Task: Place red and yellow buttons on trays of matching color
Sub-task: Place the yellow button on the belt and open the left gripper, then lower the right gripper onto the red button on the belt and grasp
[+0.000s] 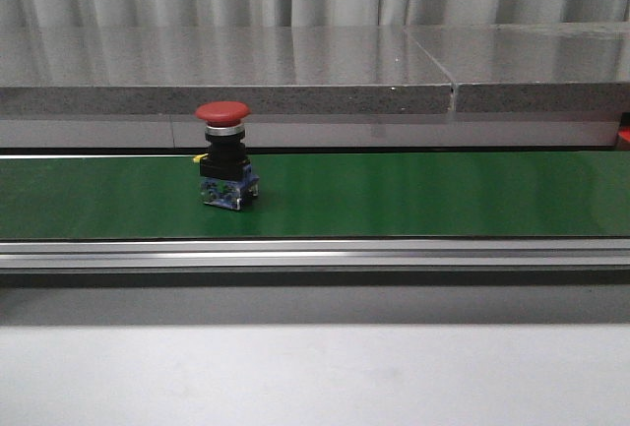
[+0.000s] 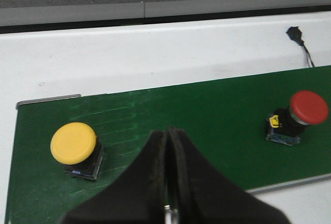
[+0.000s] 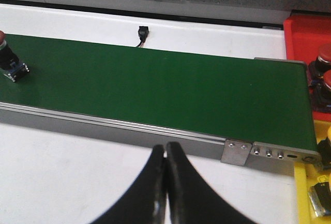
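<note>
A red button (image 1: 222, 162) with a mushroom cap stands upright on the green conveyor belt (image 1: 413, 195); it also shows in the left wrist view as the red button (image 2: 300, 115) and at the edge of the right wrist view as the red button (image 3: 7, 61). A yellow button (image 2: 76, 149) stands on the belt near its end. My left gripper (image 2: 168, 133) hangs shut and empty over the belt between the two buttons. My right gripper (image 3: 165, 149) is shut and empty over the white table, short of the belt. A red tray (image 3: 305, 32) and a yellow tray (image 3: 310, 193) hold buttons beyond the belt's end.
A grey stone ledge (image 1: 295, 77) runs behind the belt. An aluminium rail (image 1: 315, 254) borders the belt's near side. A small black sensor with a cable (image 3: 141, 32) lies on the white table (image 3: 77, 172) behind the belt.
</note>
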